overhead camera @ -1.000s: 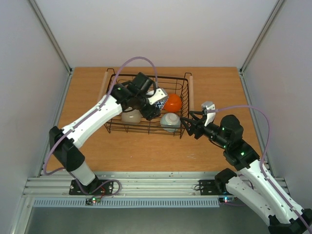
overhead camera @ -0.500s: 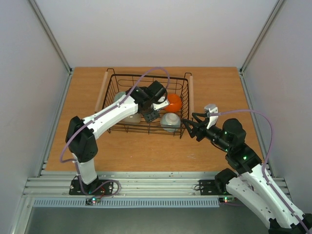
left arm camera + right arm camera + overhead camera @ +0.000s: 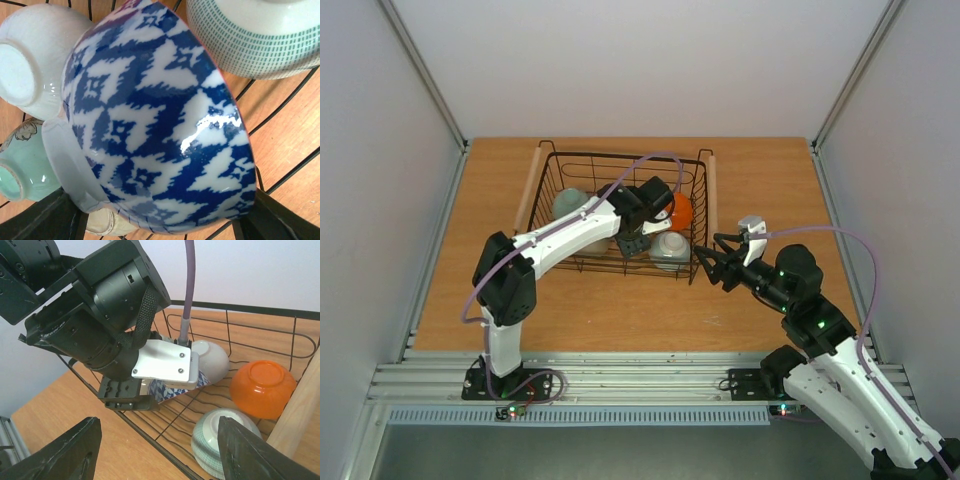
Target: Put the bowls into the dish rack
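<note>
L jaws grip the blue-and-white bowl (image 3: 160,125) low inside the dish rack (image 3: 548,160), by the orange bowl (image 3: 676,210). Ease it onto bare wire w/o knocking neighbours, then open slowly. R jaws wide, just outside rack's near corner; park them there.

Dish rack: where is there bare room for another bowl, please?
Bare along the far wall of the dish rack, behind the orange bowl. Crowded near right: teal-dashed bowl and the blue-and-white bowl in the left tool.

You were in a robot lab cell: plain white panels (image 3: 620,60) walled the wooden table (image 3: 770,170) on three sides, and aluminium mounting rails (image 3: 640,375) ran along its near edge.
</note>
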{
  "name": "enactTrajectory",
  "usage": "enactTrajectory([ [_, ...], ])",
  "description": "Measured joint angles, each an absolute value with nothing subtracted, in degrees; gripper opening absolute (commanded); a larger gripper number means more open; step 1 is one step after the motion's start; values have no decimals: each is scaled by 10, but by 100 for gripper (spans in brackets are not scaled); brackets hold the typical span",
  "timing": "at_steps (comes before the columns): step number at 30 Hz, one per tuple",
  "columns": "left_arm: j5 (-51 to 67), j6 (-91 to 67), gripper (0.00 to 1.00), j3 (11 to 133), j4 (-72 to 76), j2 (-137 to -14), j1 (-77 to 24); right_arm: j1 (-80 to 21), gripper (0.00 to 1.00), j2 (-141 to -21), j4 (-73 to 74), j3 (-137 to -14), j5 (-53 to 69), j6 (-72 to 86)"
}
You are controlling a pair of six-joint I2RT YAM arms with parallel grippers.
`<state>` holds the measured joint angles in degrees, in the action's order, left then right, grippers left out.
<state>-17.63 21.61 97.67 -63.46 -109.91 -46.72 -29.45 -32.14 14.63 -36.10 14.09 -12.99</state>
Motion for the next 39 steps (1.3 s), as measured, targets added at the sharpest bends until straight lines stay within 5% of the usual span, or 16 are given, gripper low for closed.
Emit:
enactTrajectory([
  [25,-215,232,1,981,-636,-1159,-493,-295,66,-303,147,-351,135,-130],
  [30,-220,232,39,981,-637,-1161,-498,-295,66,-297,147,-351,135,-130],
  [39,-229,232,77,981,-639,-1165,-505,-295,66,-292,147,-349,135,-130],
])
